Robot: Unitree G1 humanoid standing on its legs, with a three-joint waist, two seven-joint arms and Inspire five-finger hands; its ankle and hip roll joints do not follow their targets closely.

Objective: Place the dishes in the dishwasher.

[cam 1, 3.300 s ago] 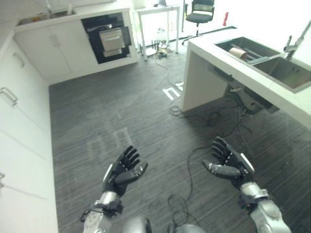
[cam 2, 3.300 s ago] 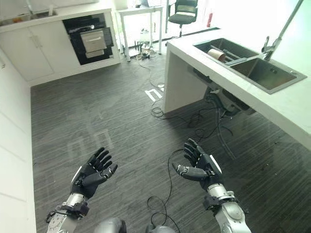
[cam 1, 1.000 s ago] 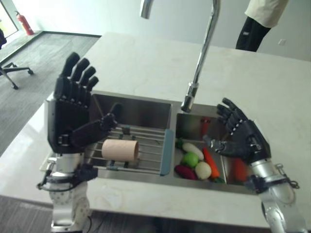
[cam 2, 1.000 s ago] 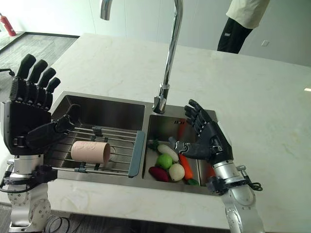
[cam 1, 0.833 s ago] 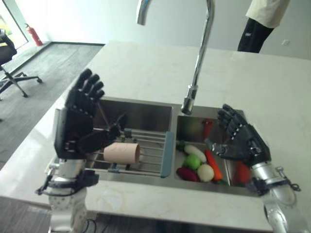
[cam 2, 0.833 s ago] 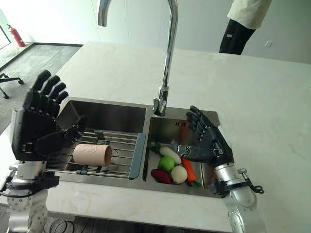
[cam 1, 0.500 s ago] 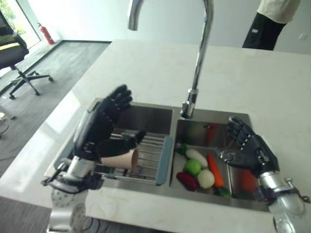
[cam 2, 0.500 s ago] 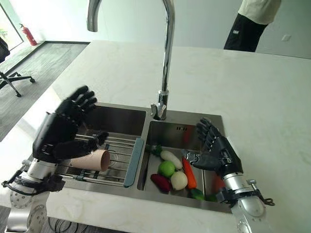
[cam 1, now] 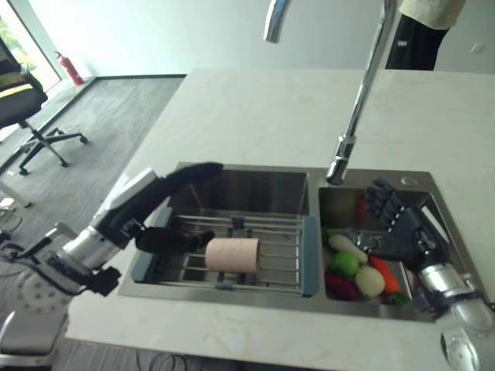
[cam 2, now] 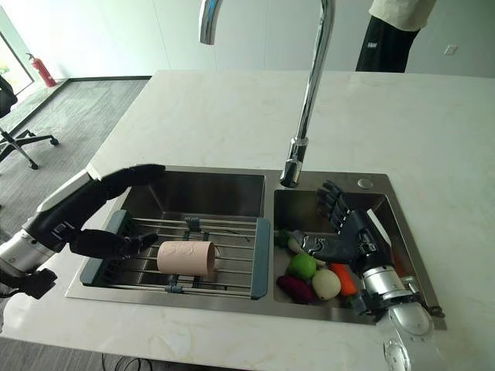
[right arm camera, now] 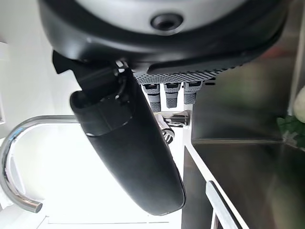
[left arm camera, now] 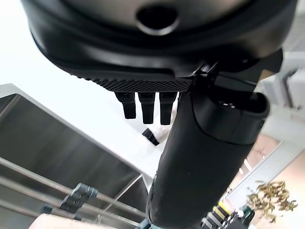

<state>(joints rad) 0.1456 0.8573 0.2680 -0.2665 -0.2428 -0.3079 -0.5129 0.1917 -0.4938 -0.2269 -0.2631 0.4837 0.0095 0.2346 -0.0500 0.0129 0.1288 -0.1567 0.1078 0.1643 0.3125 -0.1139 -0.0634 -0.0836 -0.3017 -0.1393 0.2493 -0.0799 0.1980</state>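
While the left hand (cam 2: 73,212) reaches flat-fingered over the rack (cam 2: 232,255), a pink cup (cam 2: 186,258) lies sideways on it just beside the thumb. Right hand (cam 2: 352,239), fingers spread, hovers above vegetables (cam 2: 309,274) in the sink (cam 2: 232,185); beyond stands the tap (cam 2: 305,93).

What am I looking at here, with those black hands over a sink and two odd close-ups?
It is a humanoid robot standing at a kitchen counter. The two wide pictures come from cameras in its head, looking down. The two close-ups come from cameras on its wrists, so each hand's dark bulk fills much of them.

The left hand reaches over the left basin, fingers straight, thumb near a beige cup lying on its side on a wire rack. The right hand hangs open over the right basin, above vegetables. Neither hand holds anything. A tall tap stands behind the sink, and a person stands beyond the counter.
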